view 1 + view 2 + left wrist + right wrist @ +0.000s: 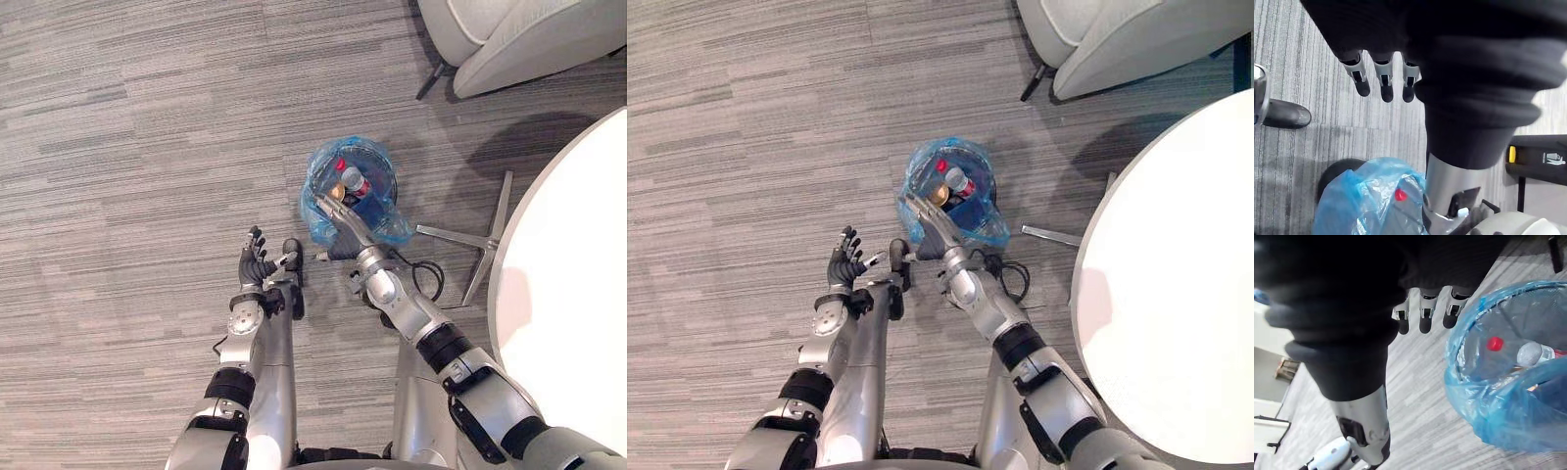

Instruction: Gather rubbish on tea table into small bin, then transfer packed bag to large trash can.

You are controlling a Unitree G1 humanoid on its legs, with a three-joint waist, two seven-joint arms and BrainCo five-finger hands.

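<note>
A small bin lined with a blue plastic bag (377,223) stands on the carpet in front of me, to the left of the white table. Inside lie a bottle (355,183) with a red cap (1494,343) and a golden piece of rubbish (336,191). My right hand (340,223) reaches to the bin's near left rim, its fingers (1422,316) straight and just outside the bag's edge, holding nothing. My left hand (257,262) hovers over the carpet to the left of the bin, fingers (1385,84) relaxed and spread, with nothing in it.
A round white table (573,294) fills the right side. Silver metal legs of the table's base (480,240) lie on the floor between the table and the bin. A grey armchair (519,39) stands at the far right. Striped grey carpet stretches away to the left.
</note>
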